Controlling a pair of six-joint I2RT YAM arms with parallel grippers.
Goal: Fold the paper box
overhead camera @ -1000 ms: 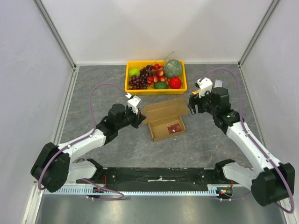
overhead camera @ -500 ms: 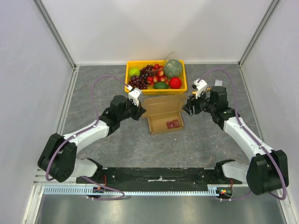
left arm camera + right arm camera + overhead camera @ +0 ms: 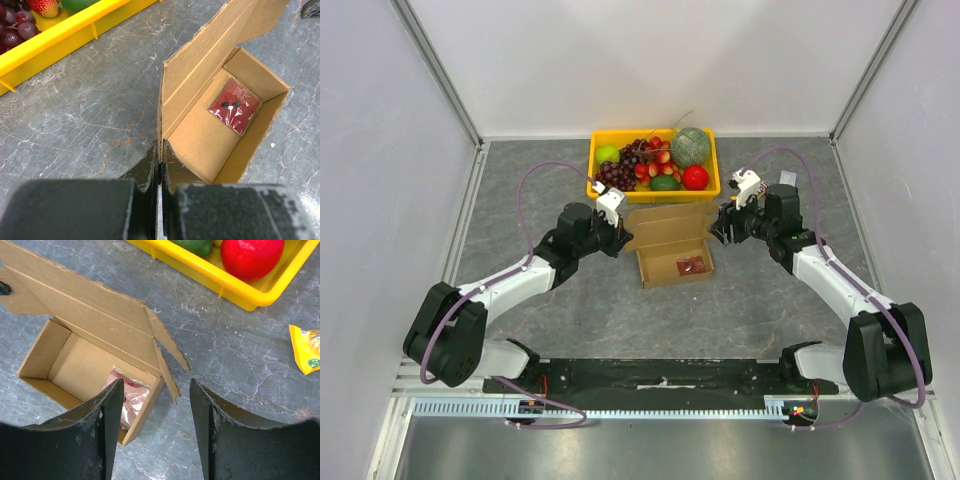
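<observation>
Top view: the box (image 3: pixel 660 262) is sitting open on the table (image 3: pixel 520 200), just in front of the tray (image 3: pixel 655 192) and between your two arms, with a red packet (image 3: pixel 235 106) lying flat on its floor toward the right end. Left wrist view: your left gripper (image 3: pixel 159 170) is pinching a thin cardboard edge at the box's left end, with the jaws pressed together on it; you cannot tell from here whether that edge is the end wall or an end flap. Right wrist view: your right gripper (image 3: pixel 156 385) is hovering with its jaws spread wide and nothing between them, just above the box's right end. The lid (image 3: pixel 95 305) is leaning back toward the tray, and its side flap (image 3: pixel 167 347) is splaying outward past the right wall. Judged step: you are bracing the carton on the left while lining up the right for closing, so the fold looks not yet begun and the top is not yet shut. The next move is probably calling for the right gripper to take the splayed flap, turn it inward, and swing the lid forward over the packet.
</observation>
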